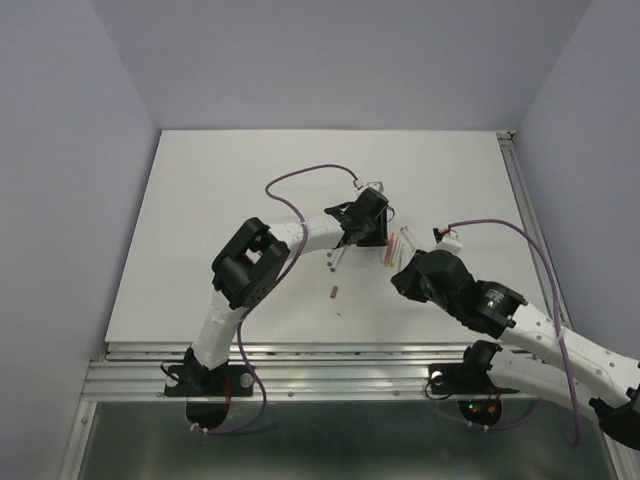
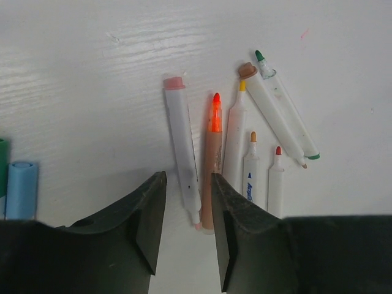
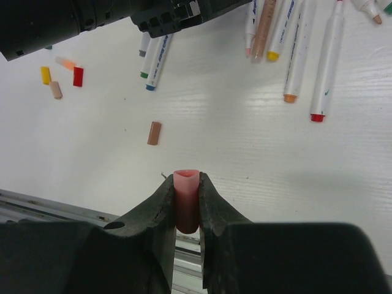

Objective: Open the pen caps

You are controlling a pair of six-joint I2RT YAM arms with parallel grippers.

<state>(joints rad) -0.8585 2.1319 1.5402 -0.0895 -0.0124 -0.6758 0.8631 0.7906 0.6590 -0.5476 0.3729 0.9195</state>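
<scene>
In the left wrist view my left gripper (image 2: 188, 180) stands open just above the table. The tip of a white pen with a pink end (image 2: 182, 147) lies at its fingertips, held by neither jaw. Beside it lie an orange pen (image 2: 213, 156) and several uncapped white pens (image 2: 278, 116). My right gripper (image 3: 187, 180) is shut on a pink pen cap (image 3: 187, 199), lifted over the table. Loose pen caps lie on the table: brown (image 3: 154, 133), red (image 3: 78, 76), yellow (image 3: 45, 75) and tan (image 3: 56, 90). From above, the left gripper (image 1: 368, 232) sits over the pens (image 1: 400, 245), with the right gripper (image 1: 402, 268) close beside it.
Two more pens with green and blue ends (image 3: 153, 61) lie under the left arm (image 3: 92, 18). A light blue pen end (image 2: 21, 190) shows at the left edge of the left wrist view. The metal rail (image 1: 300, 365) runs along the table's near edge.
</scene>
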